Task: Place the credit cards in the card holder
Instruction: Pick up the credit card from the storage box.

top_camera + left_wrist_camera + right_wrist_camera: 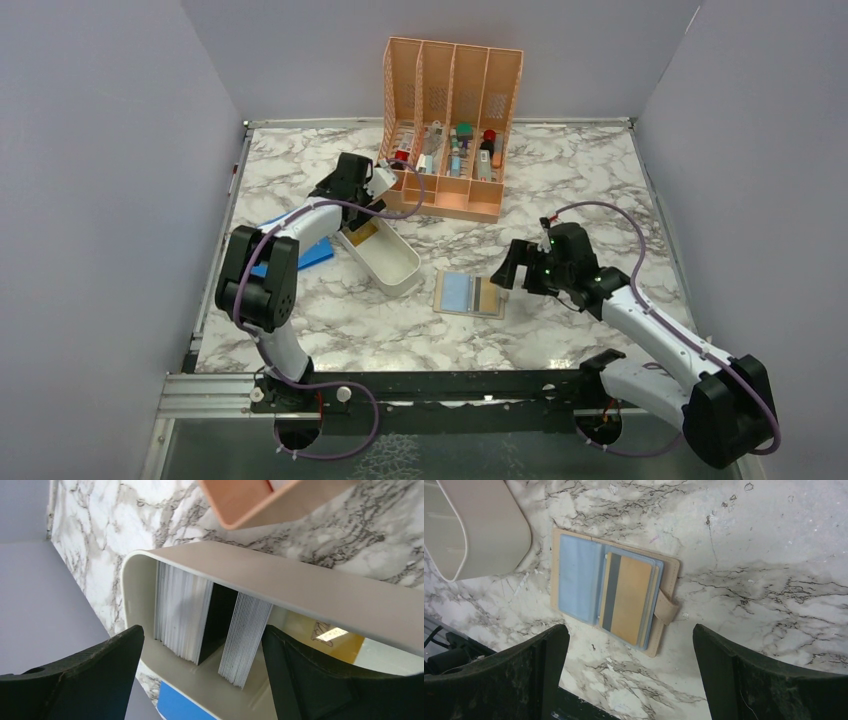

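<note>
The tan card holder (pixel 470 294) lies open on the table. In the right wrist view (pixel 664 575) it shows a pale blue sleeve on the left and a gold-yellow card (pixel 628 599) with a dark stripe on the right. My right gripper (pixel 629 675) is open and empty, hovering just right of the holder (pixel 515 272). My left gripper (pixel 202 680) is open and empty over the far end of the white tray (pixel 395 262). Two stacks of cards (pixel 182 612) stand on edge in the tray, with a gold-yellow card (pixel 325 635) lying flat beyond them.
The orange slotted rack (pixel 450 130) with small items stands at the back, close to the left gripper; its corner shows in the left wrist view (pixel 250 505). A large blue sheet (pixel 300 250) lies beside the tray's left side. The tray's near end (pixel 484 530) lies left of the holder.
</note>
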Tool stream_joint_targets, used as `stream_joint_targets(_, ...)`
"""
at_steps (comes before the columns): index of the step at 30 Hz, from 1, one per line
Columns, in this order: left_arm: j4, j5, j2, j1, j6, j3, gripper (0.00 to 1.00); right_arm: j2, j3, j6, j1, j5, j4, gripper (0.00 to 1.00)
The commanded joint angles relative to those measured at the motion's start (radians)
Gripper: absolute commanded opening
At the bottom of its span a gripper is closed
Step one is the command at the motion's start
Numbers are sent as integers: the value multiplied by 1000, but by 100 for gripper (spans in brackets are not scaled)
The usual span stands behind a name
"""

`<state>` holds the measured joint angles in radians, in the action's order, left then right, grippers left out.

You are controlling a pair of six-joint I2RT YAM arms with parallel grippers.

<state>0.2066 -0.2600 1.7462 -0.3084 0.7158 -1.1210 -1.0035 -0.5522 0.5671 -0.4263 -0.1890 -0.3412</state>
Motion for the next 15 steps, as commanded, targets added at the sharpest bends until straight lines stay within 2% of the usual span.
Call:
stream_joint_targets(1,-56,-18,19,10,10,-43,89,-10,-37,-5,-5,-12,14,99)
stream_joint_targets(15,-80,-64,42,48,36,-60,84,-22,-57,-16,-5,-5,-12,99)
